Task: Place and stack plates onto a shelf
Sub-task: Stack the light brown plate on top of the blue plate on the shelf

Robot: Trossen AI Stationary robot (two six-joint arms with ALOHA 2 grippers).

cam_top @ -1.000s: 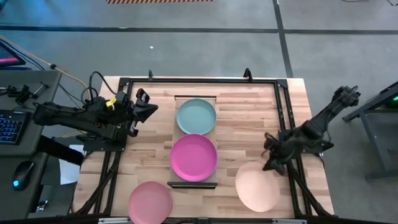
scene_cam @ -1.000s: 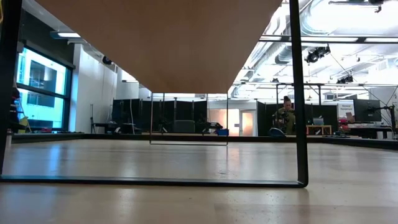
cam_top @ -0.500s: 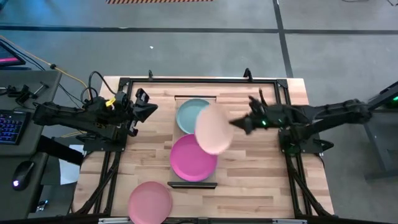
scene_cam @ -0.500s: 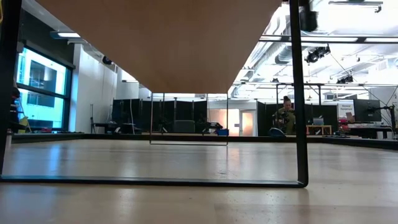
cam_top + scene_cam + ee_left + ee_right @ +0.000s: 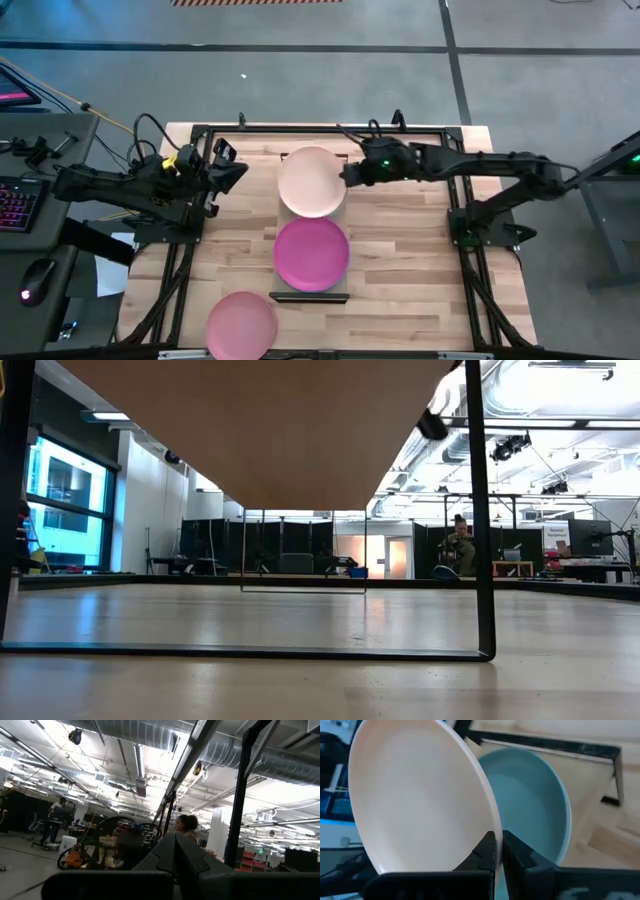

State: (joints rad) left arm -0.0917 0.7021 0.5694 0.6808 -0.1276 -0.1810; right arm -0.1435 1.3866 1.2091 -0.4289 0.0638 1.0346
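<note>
Peach plate (image 5: 312,181) pinched at its rim by right gripper (image 5: 347,175), upper centre, over blue plate (image 5: 535,805); left gripper (image 5: 238,172) clenched, empty.

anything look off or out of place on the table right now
Nothing spilled or damaged. The one stray is the pink plate, off the shelf at the table's near edge. The peach plate, tilted in the right gripper's shut jaws above the blue plate, is simply mid-placement. The magenta plate sits squarely on the shelf.
</note>
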